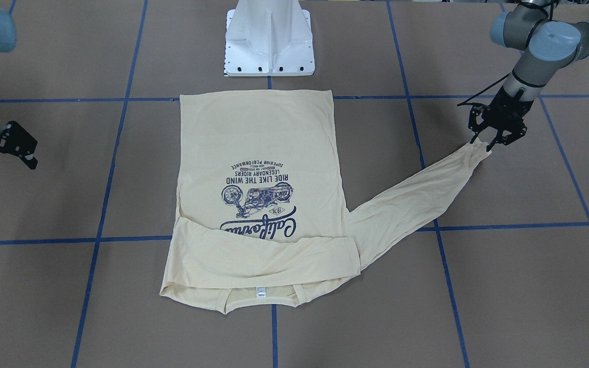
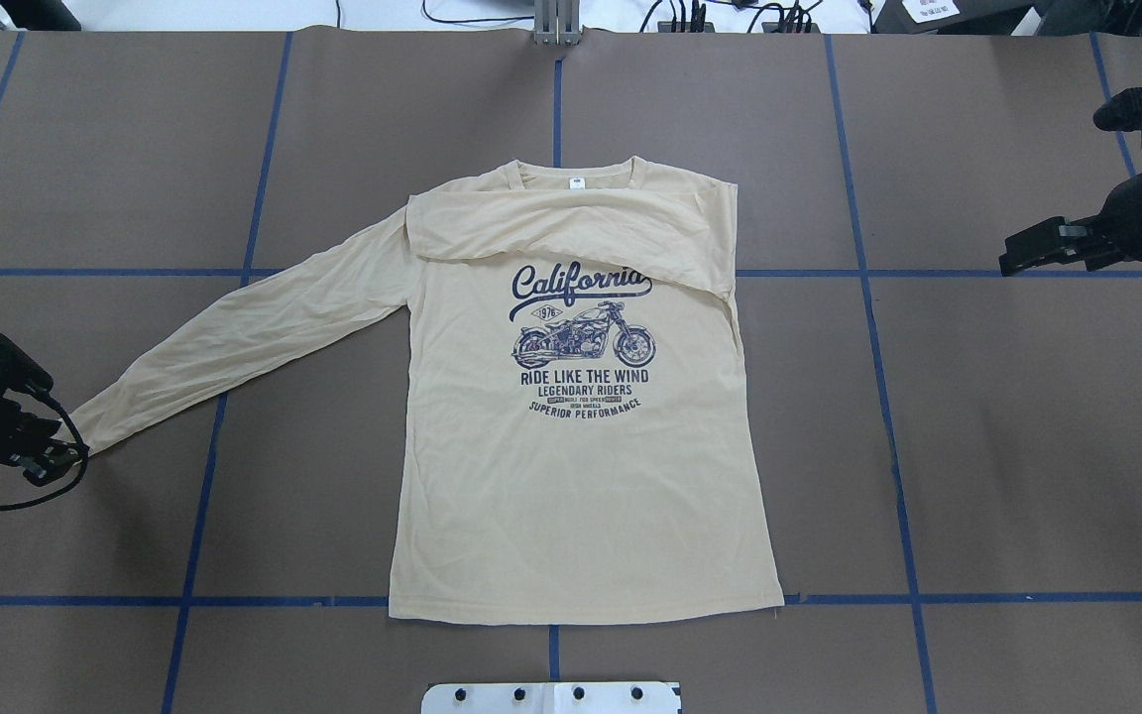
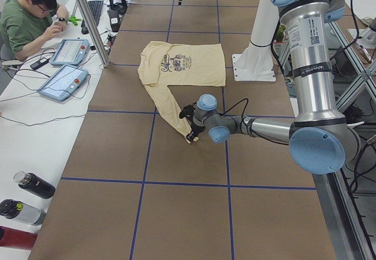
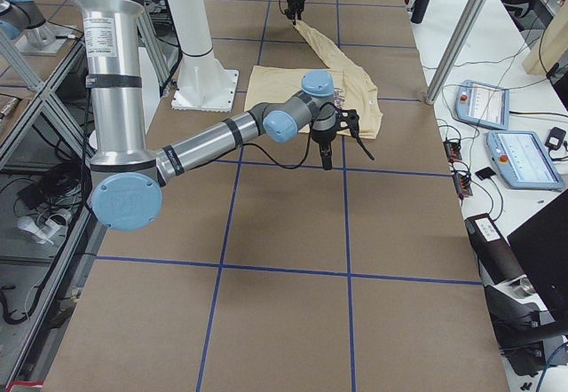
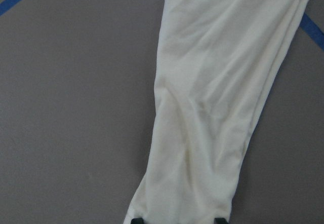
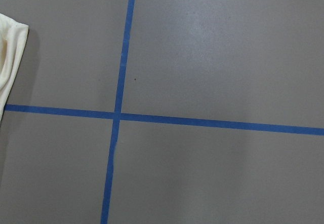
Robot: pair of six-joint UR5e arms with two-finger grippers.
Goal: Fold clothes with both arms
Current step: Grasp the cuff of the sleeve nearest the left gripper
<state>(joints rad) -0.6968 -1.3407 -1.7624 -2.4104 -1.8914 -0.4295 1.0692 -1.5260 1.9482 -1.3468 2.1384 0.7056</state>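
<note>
The cream-yellow long-sleeved T-shirt (image 2: 581, 476) lies flat on the brown table, print up, neck away from the robot's base. One sleeve (image 2: 571, 223) is folded across the chest above the "California" print. The other sleeve (image 2: 244, 322) stretches out flat toward my left gripper (image 1: 483, 143). That gripper stands low over the cuff, and its fingertips (image 5: 136, 220) sit apart on either side of the cloth. My right gripper (image 1: 5, 164) hangs open and empty above bare table, well clear of the shirt. A corner of the shirt (image 6: 10, 57) shows in the right wrist view.
The white pedestal base (image 1: 269, 46) stands just behind the shirt's hem. Blue tape lines (image 2: 888, 397) grid the table. Beside the table a person (image 3: 26, 19) sits with tablets (image 3: 63, 80). Bottles (image 3: 32, 185) lie near them, and a metal post (image 4: 461, 42) rises at the edge.
</note>
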